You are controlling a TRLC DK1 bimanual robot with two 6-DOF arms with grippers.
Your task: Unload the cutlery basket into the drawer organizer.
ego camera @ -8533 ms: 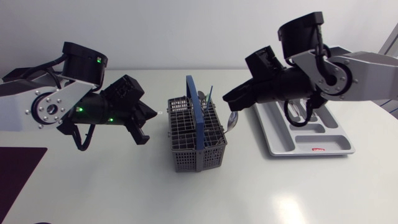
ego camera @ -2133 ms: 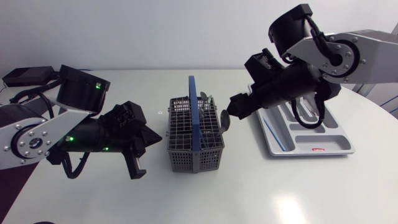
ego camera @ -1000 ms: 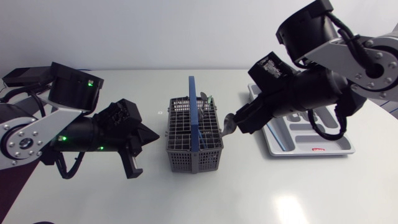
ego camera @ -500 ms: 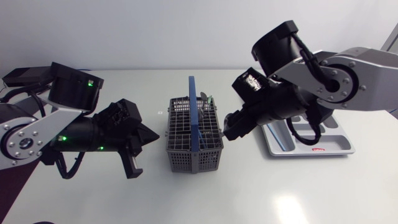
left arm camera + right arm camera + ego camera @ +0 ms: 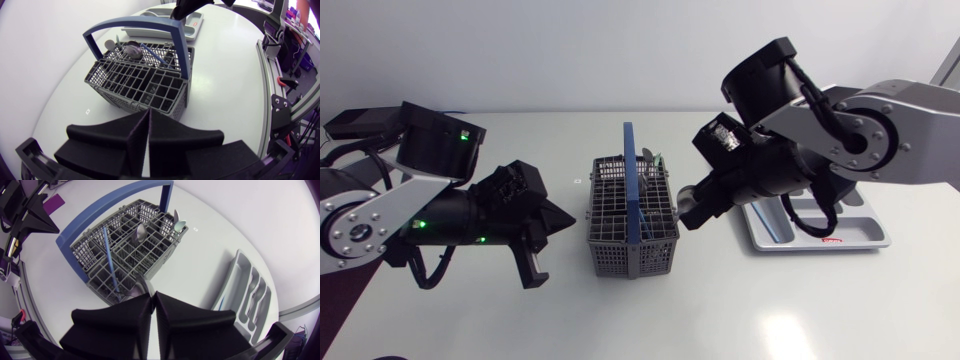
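White bench [image 5: 800, 300] carries the grey cutlery basket [image 5: 635, 238] at centre, blue handle upright. Drawer organizer [image 5: 860, 232] lies to its right, partly under the right arm. Left pincer [image 5: 560, 220] is clenched on nothing, near the basket's left side. Right pincer [image 5: 686, 208] grasps a spoon [image 5: 142, 287] at the basket's right rim.

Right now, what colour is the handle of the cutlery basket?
Blue. The handle shows best in the left wrist view.
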